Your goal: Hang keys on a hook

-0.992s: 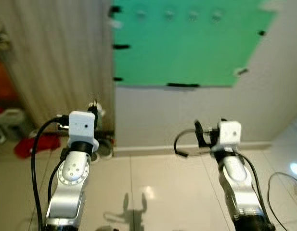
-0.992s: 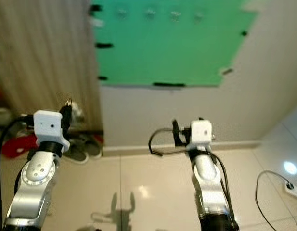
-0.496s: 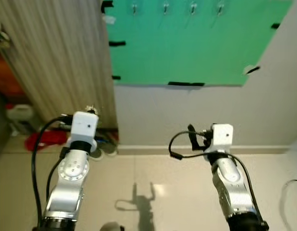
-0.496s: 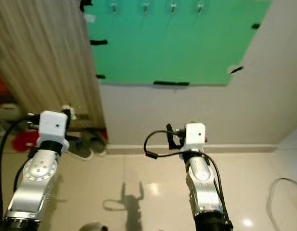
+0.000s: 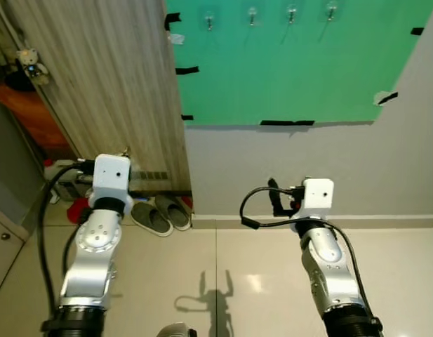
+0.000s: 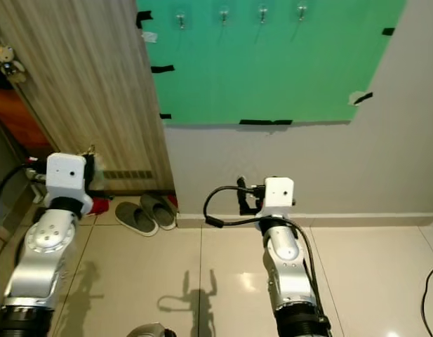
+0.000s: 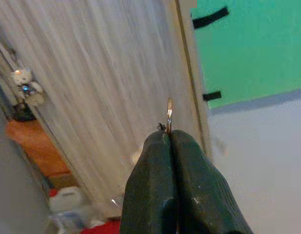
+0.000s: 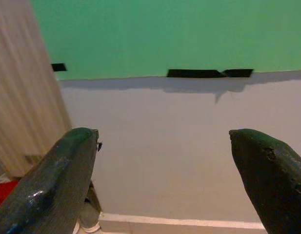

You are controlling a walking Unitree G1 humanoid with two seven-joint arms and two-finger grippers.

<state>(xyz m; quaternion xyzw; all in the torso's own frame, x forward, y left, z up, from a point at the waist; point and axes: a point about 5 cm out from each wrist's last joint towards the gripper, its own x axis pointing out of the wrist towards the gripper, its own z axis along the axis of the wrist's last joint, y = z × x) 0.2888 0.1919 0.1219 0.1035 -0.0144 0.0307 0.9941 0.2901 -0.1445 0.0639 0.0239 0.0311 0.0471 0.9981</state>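
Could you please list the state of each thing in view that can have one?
Left hand: shut on the keys.
Keys: pinched, tip poking out above the fingertips, not yet hung.
Right hand: open, holding nothing.
Hooks: four on the green board, all bare.
Slippers: a pair on the floor by the wall.

glossy floor tiles, wood-grain door — matt

Grey slippers beside wooden door

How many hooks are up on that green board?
4, in a row along the top of the green board: first hook nearest the wooden door, second hook, third hook, fourth hook. More may lie above the picture's edge.
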